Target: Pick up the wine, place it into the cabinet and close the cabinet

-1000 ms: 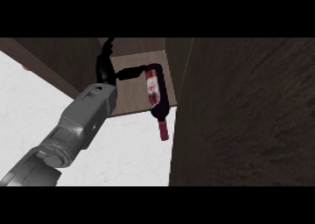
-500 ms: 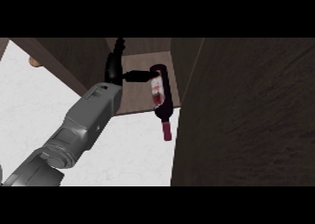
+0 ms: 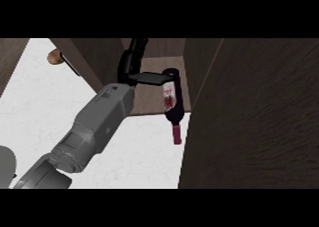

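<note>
Left robot hand (image 3: 137,73), one in view: black, on a grey forearm entering from lower left, fingers open beside the base end of the wine bottle (image 3: 169,95). One wine bottle, lying on the cabinet floor, red neck pointing out, at the open front of one dark wooden cabinet (image 3: 152,102), just beside a wood panel (image 3: 260,111). One small brown object (image 3: 54,56) at upper left, unidentifiable.
</note>
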### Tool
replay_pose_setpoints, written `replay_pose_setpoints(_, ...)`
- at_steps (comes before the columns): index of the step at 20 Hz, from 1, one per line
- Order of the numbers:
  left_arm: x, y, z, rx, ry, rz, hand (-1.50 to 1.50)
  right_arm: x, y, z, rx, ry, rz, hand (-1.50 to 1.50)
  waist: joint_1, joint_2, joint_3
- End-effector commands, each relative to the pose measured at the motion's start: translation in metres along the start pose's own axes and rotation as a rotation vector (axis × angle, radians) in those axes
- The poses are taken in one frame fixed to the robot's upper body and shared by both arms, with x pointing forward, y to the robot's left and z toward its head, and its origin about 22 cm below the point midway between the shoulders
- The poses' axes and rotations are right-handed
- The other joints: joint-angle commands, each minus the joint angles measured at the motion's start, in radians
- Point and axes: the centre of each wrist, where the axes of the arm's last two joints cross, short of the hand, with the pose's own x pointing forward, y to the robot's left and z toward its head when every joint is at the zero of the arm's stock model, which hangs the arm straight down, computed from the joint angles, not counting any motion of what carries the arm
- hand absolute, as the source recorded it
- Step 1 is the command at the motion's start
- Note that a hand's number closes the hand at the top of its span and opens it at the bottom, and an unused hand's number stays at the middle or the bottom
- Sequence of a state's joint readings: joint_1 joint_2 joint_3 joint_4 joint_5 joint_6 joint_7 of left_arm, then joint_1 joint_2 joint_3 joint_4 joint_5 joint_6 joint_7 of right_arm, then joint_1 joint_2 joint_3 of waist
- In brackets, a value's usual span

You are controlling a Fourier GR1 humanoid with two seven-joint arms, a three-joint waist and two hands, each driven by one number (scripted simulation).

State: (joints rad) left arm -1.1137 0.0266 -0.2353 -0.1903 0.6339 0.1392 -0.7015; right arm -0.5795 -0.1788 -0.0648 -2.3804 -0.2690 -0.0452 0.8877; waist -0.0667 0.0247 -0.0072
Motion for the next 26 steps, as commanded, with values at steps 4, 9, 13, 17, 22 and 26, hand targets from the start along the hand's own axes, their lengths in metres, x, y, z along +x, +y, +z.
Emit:
replay_pose_setpoints(4, 0.012, 0.01, -0.007, -0.078, -0.021, 0.064, -1.5, 0.017, 0.0, 0.017, -0.023, 0.01, 0.025, -1.5, 0.065, -0.034, 0.007)
replay_pose_setpoints(9, 0.009, -0.027, 0.008, -0.12, -0.033, 0.07, -1.5, 0.02, 0.001, 0.012, -0.057, 0.025, 0.025, -1.5, 0.077, -0.036, 0.007)
replay_pose_setpoints(13, 0.032, -0.056, 0.015, -0.199, -0.049, 0.086, -1.5, 0.01, 0.005, 0.011, -0.038, 0.016, 0.036, -1.5, 0.084, -0.042, 0.007)
replay_pose_setpoints(17, 0.046, -0.076, 0.03, -0.246, -0.06, 0.09, -1.5, 0.023, 0.01, 0.016, -0.035, 0.012, 0.02, -1.5, 0.071, -0.04, 0.006)
replay_pose_setpoints(22, 0.062, -0.092, 0.079, -0.207, -0.014, 0.14, -1.5, 0.016, 0.01, 0.007, -0.049, 0.011, 0.023, -1.5, 0.093, -0.04, 0.007)
replay_pose_setpoints(26, 0.078, -0.107, 0.107, -0.155, -0.069, 0.161, -1.5, 0.019, 0.014, 0.019, -0.035, 0.012, 0.03, -1.5, 0.072, -0.034, 0.007)
